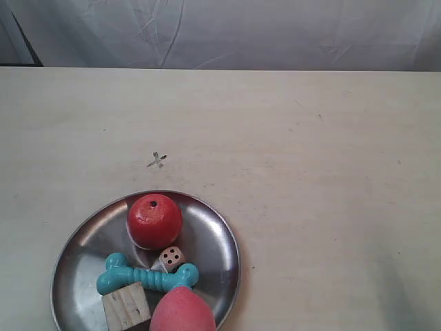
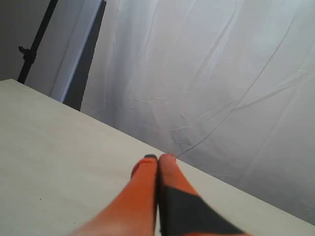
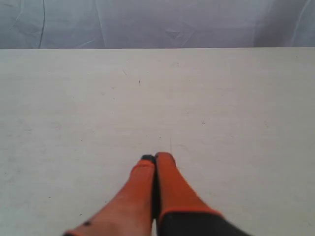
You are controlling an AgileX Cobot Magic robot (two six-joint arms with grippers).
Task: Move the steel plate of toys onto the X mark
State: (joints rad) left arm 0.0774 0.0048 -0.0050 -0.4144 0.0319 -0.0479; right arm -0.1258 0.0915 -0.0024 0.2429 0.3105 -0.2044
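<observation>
The steel plate (image 1: pixel 213 227) lies at the near left of the table in the exterior view. It holds a red ball with a hole (image 1: pixel 154 221), a small die (image 1: pixel 172 258), a teal bone (image 1: pixel 146 275), a wooden cube (image 1: pixel 127 306) and a pink egg-shaped ball (image 1: pixel 182 310). The X mark (image 1: pixel 158 161) is drawn on the bare tabletop just beyond the plate's far rim. Neither arm shows in the exterior view. My left gripper (image 2: pixel 158 158) is shut with nothing in it, over bare table. My right gripper (image 3: pixel 156 158) is shut too, empty, above bare tabletop.
A pale table (image 1: pixel 310 172) stretches to a white cloth backdrop (image 1: pixel 227 31). A dark stand (image 2: pixel 34 46) rises behind the table edge in the left wrist view. The plate's near rim is cut off by the exterior view's bottom edge.
</observation>
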